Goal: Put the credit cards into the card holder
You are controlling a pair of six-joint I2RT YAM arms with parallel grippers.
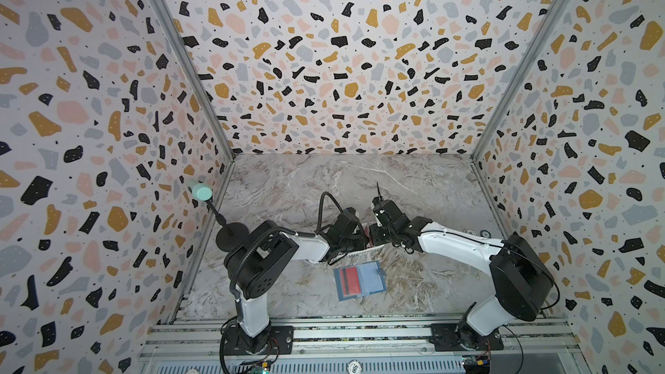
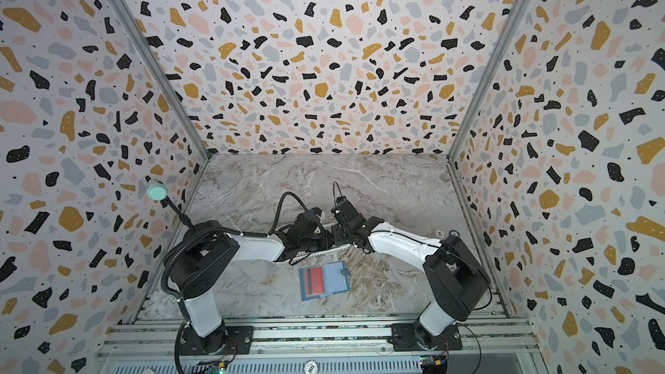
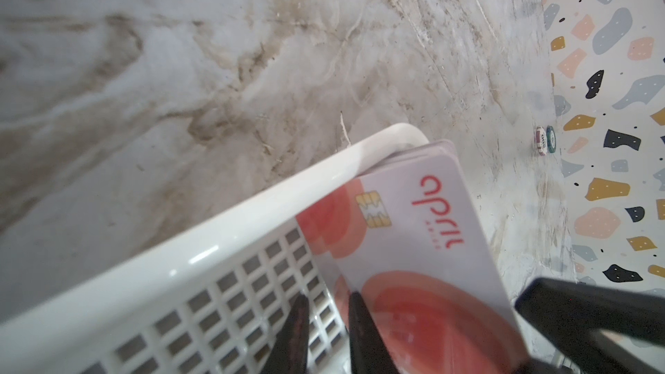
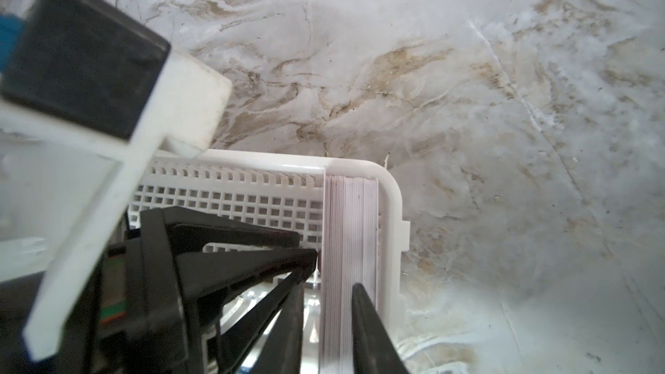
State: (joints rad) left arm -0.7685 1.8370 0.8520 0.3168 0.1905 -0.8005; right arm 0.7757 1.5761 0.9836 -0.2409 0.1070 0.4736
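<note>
Two grippers sit inside the white basket [image 4: 390, 210] at mid-table. A stack of credit cards [image 4: 349, 228] stands on edge against one end wall of that basket. We find the right gripper [image 4: 326, 284] narrow, its fingers either side of part of the stack's top edge; whether they truly pinch it we cannot tell, the close view being blurred. The left gripper [image 3: 327, 298] shows a slim gap with nothing between its jaws, one fingertip at the front card's face. The card holder [image 1: 370, 275] lies open on the table [image 1: 288, 181], nearer the arm bases and apart from the basket, with one red-backed card [image 1: 352, 283] in its pocket on the left in both top views.
</note>
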